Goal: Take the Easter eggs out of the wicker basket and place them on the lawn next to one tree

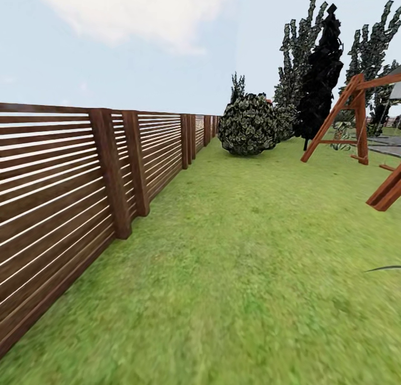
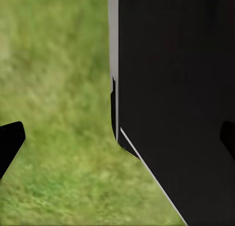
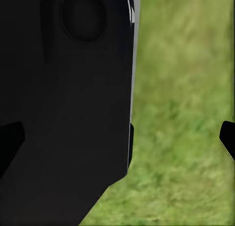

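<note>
Closest in, both wrist views look straight down past the robot's own black body to the grass. The left tool shows two dark fingertips at opposite edges of its view, spread wide with nothing between them but the body panel and blurred green turf. The right tool shows the same: its fingertips stand far apart, holding nothing, with the dark body on one side and grass on the other. Both arms hang down close along the body, tools pointed at the ground.

In the head view, the lawn spreads from the near edge into the distance, mottled green and flat. A brown slatted wooden fence runs along the lawn's left edge and recedes far back. At the right edge stands a reddish wooden swing frame. Farther off, near the fence's far end, sits a round dark-green bush, and just right of it a narrow near-black cypress, with taller leafy trees behind.
</note>
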You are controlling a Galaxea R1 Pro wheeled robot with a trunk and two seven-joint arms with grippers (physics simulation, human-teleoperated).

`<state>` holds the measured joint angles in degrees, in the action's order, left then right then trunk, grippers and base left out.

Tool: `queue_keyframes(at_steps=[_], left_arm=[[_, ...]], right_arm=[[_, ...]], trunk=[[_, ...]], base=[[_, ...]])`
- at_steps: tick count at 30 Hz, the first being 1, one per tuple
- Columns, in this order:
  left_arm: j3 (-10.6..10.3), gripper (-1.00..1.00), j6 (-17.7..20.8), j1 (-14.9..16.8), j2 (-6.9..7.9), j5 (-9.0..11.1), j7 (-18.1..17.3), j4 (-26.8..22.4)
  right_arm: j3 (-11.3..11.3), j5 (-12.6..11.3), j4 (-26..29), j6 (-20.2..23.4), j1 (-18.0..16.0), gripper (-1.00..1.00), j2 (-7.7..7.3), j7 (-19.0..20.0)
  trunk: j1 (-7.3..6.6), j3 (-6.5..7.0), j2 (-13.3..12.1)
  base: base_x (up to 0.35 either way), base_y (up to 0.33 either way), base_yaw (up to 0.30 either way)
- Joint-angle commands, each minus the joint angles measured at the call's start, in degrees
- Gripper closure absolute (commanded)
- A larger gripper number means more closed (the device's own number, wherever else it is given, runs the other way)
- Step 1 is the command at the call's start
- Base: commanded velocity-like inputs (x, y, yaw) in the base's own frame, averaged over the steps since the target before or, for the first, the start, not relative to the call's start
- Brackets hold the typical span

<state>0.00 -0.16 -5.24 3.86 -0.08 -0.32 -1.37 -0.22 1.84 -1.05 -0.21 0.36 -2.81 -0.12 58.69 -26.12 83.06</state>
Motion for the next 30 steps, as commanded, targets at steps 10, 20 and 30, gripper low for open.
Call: queue_keyframes(at_steps=[10, 20, 30], left_arm=[[0.0, -1.0, -0.02, -0.03, 0.01, -0.01, -0.03, -0.12], [0.0, -1.0, -0.02, -0.03, 0.01, -0.01, -0.03, -0.12], [0.0, -1.0, -0.02, -0.03, 0.01, -0.01, -0.03, -0.12]], right_arm=[[0.02, 0.29, -0.03, -0.05, -0.01, -1.0, -0.01, 0.0], [-0.03, 0.22, -0.03, -0.05, -0.01, -1.0, -0.01, -0.03], [-0.04, 0.09, -0.03, -0.05, -0.01, -1.0, -0.01, -0.01]], trunk=[[0.04, -0.03, 0.01], [0.04, -0.03, 0.01], [0.04, -0.03, 0.01]], base=[[0.318, 0.0, 0.0], [0.318, 0.0, -0.177], [0.318, 0.0, -0.041]])
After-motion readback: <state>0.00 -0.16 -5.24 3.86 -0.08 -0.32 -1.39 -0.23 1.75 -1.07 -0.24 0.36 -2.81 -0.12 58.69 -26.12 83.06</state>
